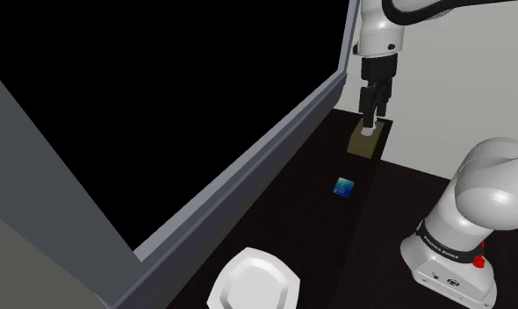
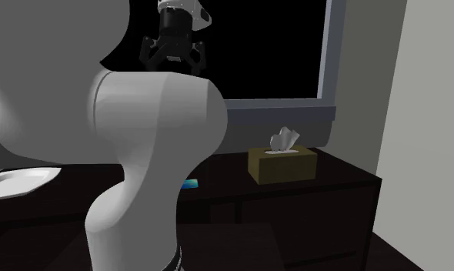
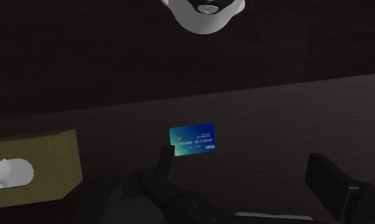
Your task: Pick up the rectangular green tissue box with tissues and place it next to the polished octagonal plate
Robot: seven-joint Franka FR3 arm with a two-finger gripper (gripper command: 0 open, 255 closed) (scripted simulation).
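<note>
Dark and long, the surface (image 1: pixel 294 230) runs beside a grey window frame (image 1: pixel 248 167). Past the frame you see just a black area (image 1: pixel 161 79). A pale wall (image 1: pixel 459 79) shuts off the far end. Your pincer (image 1: pixel 374 116) hangs over the middle of the surface, with its two fingers spread wide apart and nothing between them. The tissue box (image 1: pixel 369 140) you want looks olive green, with white tissue (image 2: pixel 284 140) sticking out of its top. It stands flat near the far end, close to the wall and a little way off the window frame. In the second exterior view the pincer is high up, much higher than the box and not touching it. A small blue card (image 1: pixel 343 186) lies flat on the surface between the box and the white eight-sided plate (image 1: pixel 255 283). The plate sits at the near end, close to the window frame and well apart from the box. Bare dark surface shows between the card and the plate, and beside the plate on the side away from the window.
</note>
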